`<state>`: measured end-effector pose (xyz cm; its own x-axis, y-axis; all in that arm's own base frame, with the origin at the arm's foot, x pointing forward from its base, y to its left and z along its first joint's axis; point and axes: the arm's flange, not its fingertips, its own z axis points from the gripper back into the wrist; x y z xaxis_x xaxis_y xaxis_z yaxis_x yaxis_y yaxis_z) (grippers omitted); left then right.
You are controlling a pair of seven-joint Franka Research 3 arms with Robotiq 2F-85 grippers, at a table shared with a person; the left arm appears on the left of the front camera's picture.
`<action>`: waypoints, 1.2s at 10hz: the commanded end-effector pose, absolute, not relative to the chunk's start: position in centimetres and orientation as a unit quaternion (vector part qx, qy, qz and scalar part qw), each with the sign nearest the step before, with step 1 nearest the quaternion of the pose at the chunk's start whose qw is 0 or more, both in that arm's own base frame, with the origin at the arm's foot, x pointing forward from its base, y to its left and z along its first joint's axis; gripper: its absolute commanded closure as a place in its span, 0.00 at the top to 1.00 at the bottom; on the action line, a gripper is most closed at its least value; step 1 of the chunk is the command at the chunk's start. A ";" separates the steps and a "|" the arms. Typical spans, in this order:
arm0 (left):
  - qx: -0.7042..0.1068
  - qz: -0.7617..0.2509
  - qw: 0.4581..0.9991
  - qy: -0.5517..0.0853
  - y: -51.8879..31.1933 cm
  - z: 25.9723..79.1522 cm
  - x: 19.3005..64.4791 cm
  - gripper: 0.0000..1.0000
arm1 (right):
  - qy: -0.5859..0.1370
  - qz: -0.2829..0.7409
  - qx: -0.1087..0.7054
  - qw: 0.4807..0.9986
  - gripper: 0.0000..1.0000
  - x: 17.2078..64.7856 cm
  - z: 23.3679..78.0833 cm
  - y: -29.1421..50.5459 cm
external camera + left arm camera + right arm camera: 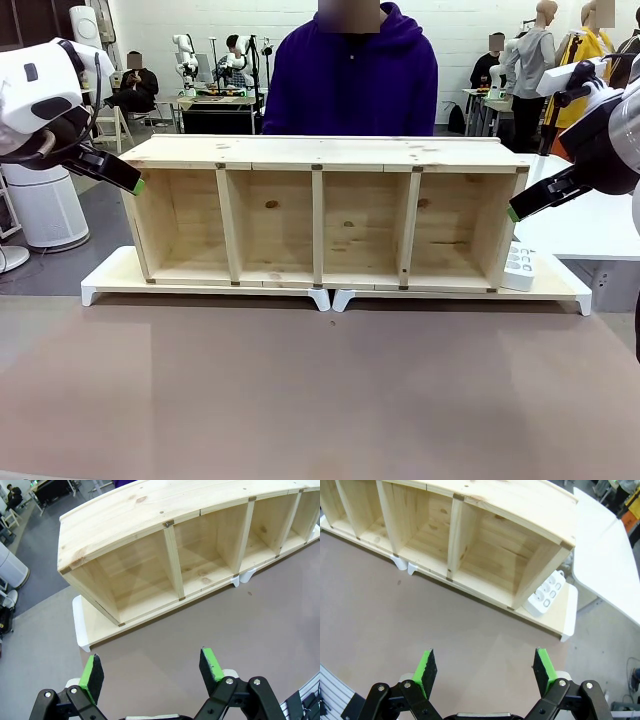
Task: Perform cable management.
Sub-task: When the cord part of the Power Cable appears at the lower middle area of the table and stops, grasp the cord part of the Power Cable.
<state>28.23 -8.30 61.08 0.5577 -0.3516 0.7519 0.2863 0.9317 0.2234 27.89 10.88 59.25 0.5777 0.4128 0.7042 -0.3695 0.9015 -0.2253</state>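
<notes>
Beside the wooden shelf's [320, 152] right end, on the white riser [110, 278], the cable's white power strip [546, 592] is lying flat, while the left gripper [150, 667] and right gripper [485, 667] are hovering wide open, the right one probably needing a slow, square approach to it.

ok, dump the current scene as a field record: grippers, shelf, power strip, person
left gripper: open, fingers empty, in the air over the table by the shelf's left end
right gripper: open, fingers empty, in the air by the shelf's right end
shelf: wooden, four compartments facing the robot, all empty, on a white base
power strip: white, on the base, right beside the shelf's right end wall
person: purple hoodie, at the far side behind the shelf
</notes>
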 end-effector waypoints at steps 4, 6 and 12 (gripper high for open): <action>0.041 -0.187 0.877 -0.440 -8.4 61.1 28.5 1.00 | -0.405 0.223 -0.027 0.886 1.00 28.0 59.3 10.8; 0.041 -0.187 0.877 -0.440 -8.4 61.1 28.5 1.00 | -0.405 0.223 -0.027 0.886 1.00 28.0 59.3 10.8; 0.041 -0.187 0.877 -0.440 -8.4 61.1 28.5 1.00 | -0.405 0.223 -0.027 0.886 1.00 28.0 59.3 10.8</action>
<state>28.23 -8.30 61.08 0.5576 -0.3516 0.7519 0.2863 0.9317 0.2234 27.89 10.88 59.25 0.5777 0.4128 0.7042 -0.3695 0.9015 -0.2253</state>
